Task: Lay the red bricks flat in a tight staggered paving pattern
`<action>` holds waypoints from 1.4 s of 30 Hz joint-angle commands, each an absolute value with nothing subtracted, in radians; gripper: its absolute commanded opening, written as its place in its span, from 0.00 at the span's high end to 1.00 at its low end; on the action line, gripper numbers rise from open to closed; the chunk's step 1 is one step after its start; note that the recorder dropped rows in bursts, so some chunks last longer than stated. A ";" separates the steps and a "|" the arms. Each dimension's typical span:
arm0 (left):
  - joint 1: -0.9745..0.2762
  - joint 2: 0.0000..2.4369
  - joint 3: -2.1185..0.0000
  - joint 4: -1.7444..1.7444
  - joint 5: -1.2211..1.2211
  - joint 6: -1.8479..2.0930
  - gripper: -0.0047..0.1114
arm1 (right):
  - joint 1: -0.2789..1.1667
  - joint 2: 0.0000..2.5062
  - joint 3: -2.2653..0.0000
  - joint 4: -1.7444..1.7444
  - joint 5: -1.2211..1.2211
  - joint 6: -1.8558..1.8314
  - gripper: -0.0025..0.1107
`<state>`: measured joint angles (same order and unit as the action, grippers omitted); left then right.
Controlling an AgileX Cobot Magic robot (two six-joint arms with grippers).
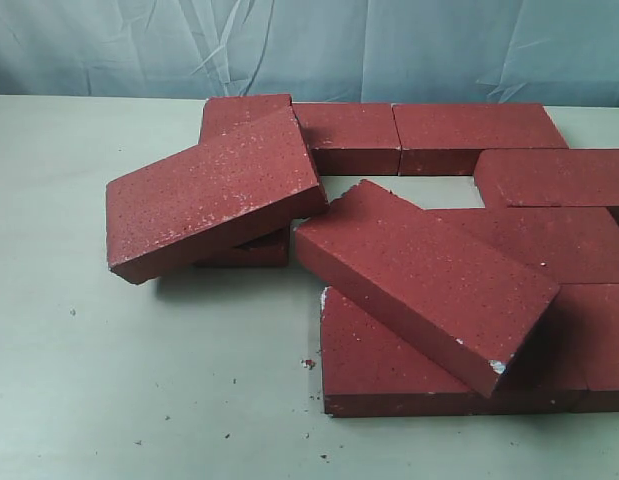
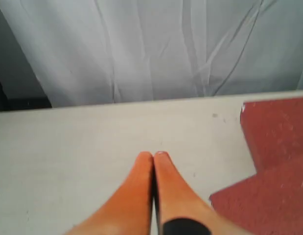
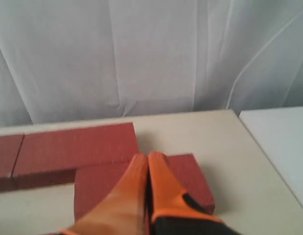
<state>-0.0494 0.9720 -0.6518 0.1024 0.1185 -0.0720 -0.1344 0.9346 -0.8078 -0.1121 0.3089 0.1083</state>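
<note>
Exterior view: rear red bricks [image 1: 419, 135] lie flat; two tilted bricks [image 1: 209, 195] await laying. Left tool [image 2: 153, 155] and right tool [image 3: 148, 157] are pinched together, empty.

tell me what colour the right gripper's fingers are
Orange fingers, with a black patch at the base; the right wrist view shows them best.

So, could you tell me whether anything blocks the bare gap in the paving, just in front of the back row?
Yes. The tilted centre brick pokes its back corner over the gap, and the corner of the tilted left brick sits at the gap's left end. Both lie propped on other bricks rather than flat.
</note>
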 commanded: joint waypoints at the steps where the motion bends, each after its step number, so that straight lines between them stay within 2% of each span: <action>1: -0.051 1.077 -0.692 0.124 0.223 -0.023 0.96 | -0.136 1.066 -0.848 0.160 0.429 -0.233 0.98; 7: -0.051 1.203 -0.701 0.124 0.188 0.060 0.96 | -0.136 1.257 -0.910 0.704 0.569 -0.806 0.98; 12: -0.051 1.321 -0.732 0.120 0.153 0.071 0.96 | -0.041 1.428 -1.011 0.978 0.595 -1.073 0.98; 17: -0.051 1.431 -0.771 0.109 0.158 0.071 0.96 | 0.099 1.607 -1.154 0.930 0.597 -1.057 0.98; 22: -0.051 1.508 -0.810 0.109 0.171 0.099 0.96 | 0.228 1.775 -1.359 0.648 0.604 -0.773 0.98; 27: 0.017 1.549 -0.832 0.091 0.213 0.142 0.96 | 0.319 1.923 -1.578 0.261 0.747 -0.449 0.98; 31: 0.080 1.569 -0.832 0.008 0.219 0.205 0.96 | 0.360 2.013 -1.730 0.192 0.838 -0.388 0.98; 36: 0.097 1.610 -0.846 -0.271 0.290 0.525 0.96 | 0.365 2.132 -1.891 0.211 0.842 -0.388 0.98; 42: 0.101 1.712 -0.892 -0.812 0.507 1.128 0.96 | 0.360 2.284 -2.077 0.207 0.915 -0.354 0.98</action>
<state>0.0954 1.6707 -0.8743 -0.5747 0.4246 0.8765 0.3655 2.2254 -1.9993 0.2183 0.8615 -0.3676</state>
